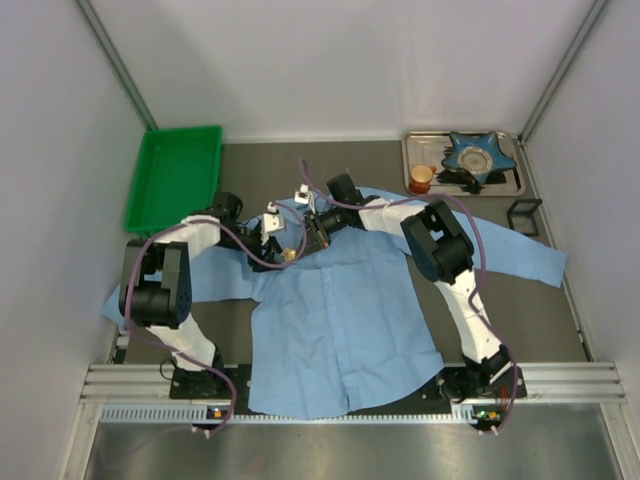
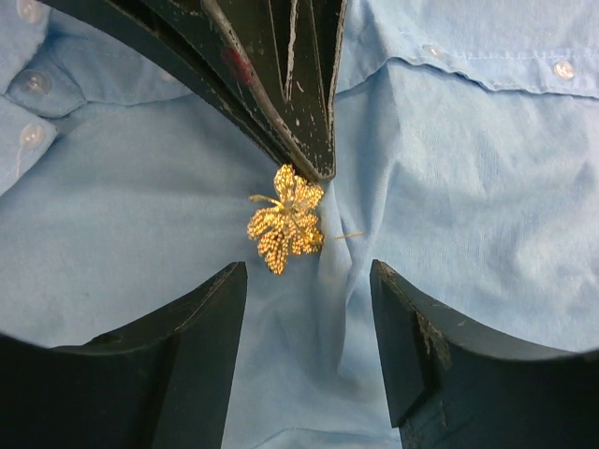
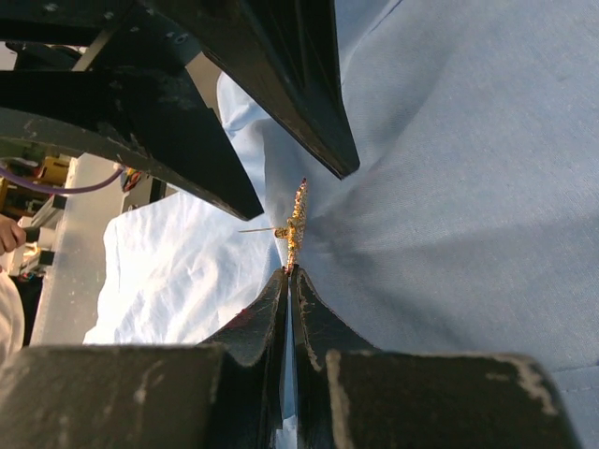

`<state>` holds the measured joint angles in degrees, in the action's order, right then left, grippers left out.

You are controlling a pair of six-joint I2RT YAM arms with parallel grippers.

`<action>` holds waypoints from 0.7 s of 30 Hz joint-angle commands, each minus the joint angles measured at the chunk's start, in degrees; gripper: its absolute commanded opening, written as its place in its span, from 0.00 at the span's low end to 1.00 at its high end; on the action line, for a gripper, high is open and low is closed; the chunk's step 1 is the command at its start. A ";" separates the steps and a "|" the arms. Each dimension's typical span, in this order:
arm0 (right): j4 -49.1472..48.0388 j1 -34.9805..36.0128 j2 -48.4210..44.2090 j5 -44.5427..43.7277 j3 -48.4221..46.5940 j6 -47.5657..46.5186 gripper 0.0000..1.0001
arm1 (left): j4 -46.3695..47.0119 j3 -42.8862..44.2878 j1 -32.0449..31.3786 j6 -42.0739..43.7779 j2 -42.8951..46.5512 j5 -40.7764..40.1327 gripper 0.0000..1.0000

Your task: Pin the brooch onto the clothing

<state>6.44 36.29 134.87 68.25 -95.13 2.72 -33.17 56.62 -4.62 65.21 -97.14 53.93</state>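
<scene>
While pinching the brooch (image 2: 285, 224) in the pressed-together right claw (image 3: 290, 273), left claw (image 2: 309, 281) spread, could rip it off the shirt (image 2: 468, 187) if pulled back askew.

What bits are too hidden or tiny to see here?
- Left wrist view: whether the brooch pin goes through the shirt; the brooch hides its own back.
- Right wrist view: whether the right end effector pinches brooch or shirt; its tips cover the spot.
- Top view: brooch's details too tiny to make out.
</scene>
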 commanded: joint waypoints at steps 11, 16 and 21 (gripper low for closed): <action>-2.31 1.50 -5.32 4.26 -0.49 -2.46 0.00 | 1.36 2.79 -1.71 -2.90 -2.26 1.53 0.49; -2.22 1.50 -5.76 4.26 -0.40 -4.21 0.00 | -0.41 2.88 -1.71 -1.14 -2.17 2.75 0.36; -2.22 1.59 -5.76 4.00 -0.23 -4.39 0.00 | -2.77 3.58 -1.71 0.09 -2.26 4.25 0.29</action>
<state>6.48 36.91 133.99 69.49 -95.13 0.56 -33.36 58.00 -6.28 62.89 -99.04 54.30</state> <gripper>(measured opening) 0.005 0.310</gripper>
